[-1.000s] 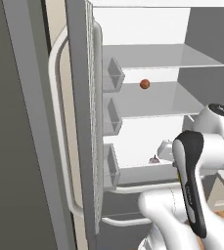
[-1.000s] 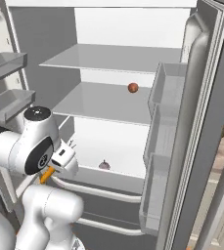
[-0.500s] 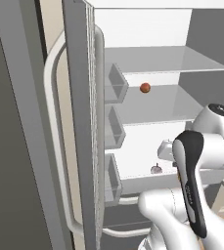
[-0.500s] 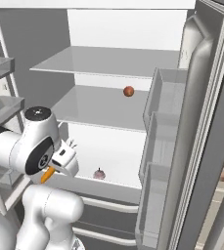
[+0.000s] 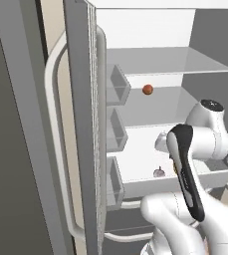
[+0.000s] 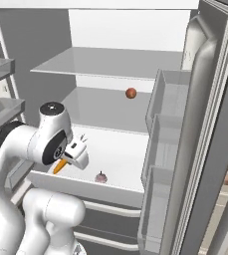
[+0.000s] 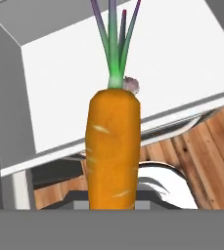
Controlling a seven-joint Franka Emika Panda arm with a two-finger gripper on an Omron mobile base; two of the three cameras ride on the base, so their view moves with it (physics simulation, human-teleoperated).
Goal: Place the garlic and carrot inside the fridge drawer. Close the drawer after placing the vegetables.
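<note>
My gripper [image 6: 68,158] is shut on the carrot [image 7: 112,146], an orange root with a green leafy top that stands up the middle of the hand view. In the right base view the carrot's orange end [image 6: 59,167] pokes out under the hand, at the left end of the pulled-out white fridge drawer [image 6: 85,188]. The garlic [image 6: 101,177], a small pale bulb, lies on the drawer floor to the right of the hand. It shows also in the left base view [image 5: 159,173], and in the hand view the garlic [image 7: 131,85] peeks out behind the carrot's top.
A small reddish-brown ball [image 6: 131,93] rests on the middle glass shelf [image 6: 100,107]. The open fridge door with its bins [image 6: 165,149] stands at the right, and the other door [image 5: 83,149] with a long handle at the left. Wooden floor [image 7: 206,161] lies below the drawer.
Both base views shifted slightly, so the camera moved a little. The hand with the carrot edged up and towards the drawer. The garlic and the ball stayed put.
</note>
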